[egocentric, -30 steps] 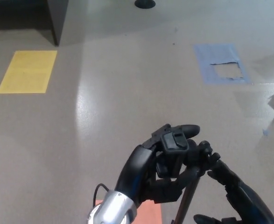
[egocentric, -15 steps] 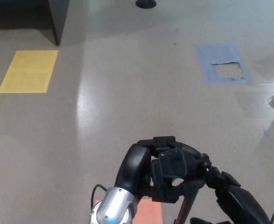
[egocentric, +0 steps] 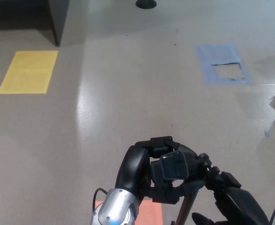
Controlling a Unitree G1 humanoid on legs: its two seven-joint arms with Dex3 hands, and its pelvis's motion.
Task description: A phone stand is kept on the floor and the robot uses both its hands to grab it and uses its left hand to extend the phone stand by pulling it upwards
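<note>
My left-hand fingers (egocentric: 142, 164) are curled tight around the phone stand (egocentric: 174, 168) head; my right hand (egocentric: 231, 199) grips the pole just below. The stand rises from the floor (egocentric: 128, 93). Judgement: pull straight up along the pole, right hand bracing firmly.

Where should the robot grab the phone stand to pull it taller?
Probably the clamp head at the top of the phone stand, gripped from the robot's left, where the left hand is wrapped. The thin pole beneath runs straight down, so the right hand steadies that from the right.
</note>
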